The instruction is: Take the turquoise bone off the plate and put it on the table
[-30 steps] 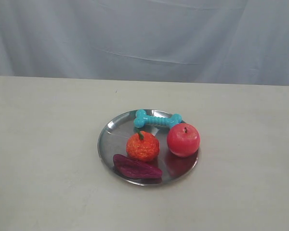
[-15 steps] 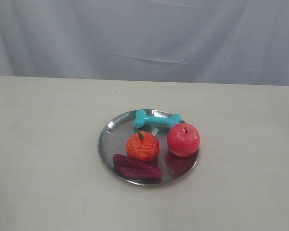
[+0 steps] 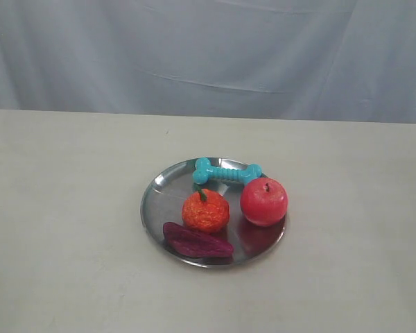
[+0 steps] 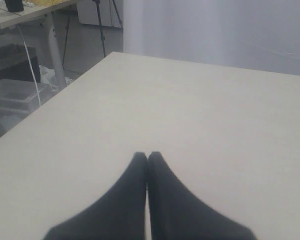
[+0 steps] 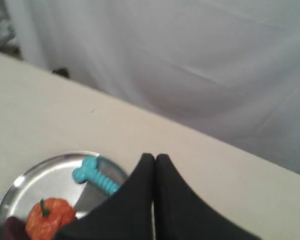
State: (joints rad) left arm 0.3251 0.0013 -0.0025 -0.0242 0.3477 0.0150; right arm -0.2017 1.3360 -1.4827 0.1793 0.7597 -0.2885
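Observation:
The turquoise bone (image 3: 226, 173) lies along the far rim of the silver plate (image 3: 161, 201), which rests on the beige table (image 3: 62, 208). No arm shows in the exterior view. In the right wrist view my right gripper (image 5: 154, 157) is shut and empty, held above the table; beside it I see the plate (image 5: 45, 175) and part of the bone (image 5: 94, 174), whose far end is hidden behind a finger. My left gripper (image 4: 147, 155) is shut with nothing in it, over bare table (image 4: 190, 115).
On the plate also sit a red apple (image 3: 263, 201), an orange tangerine (image 3: 205, 211) and a purple sweet potato (image 3: 196, 242). A grey curtain (image 3: 208, 55) hangs behind the table. Beyond the table's edge stand another table and boxes (image 4: 15, 90).

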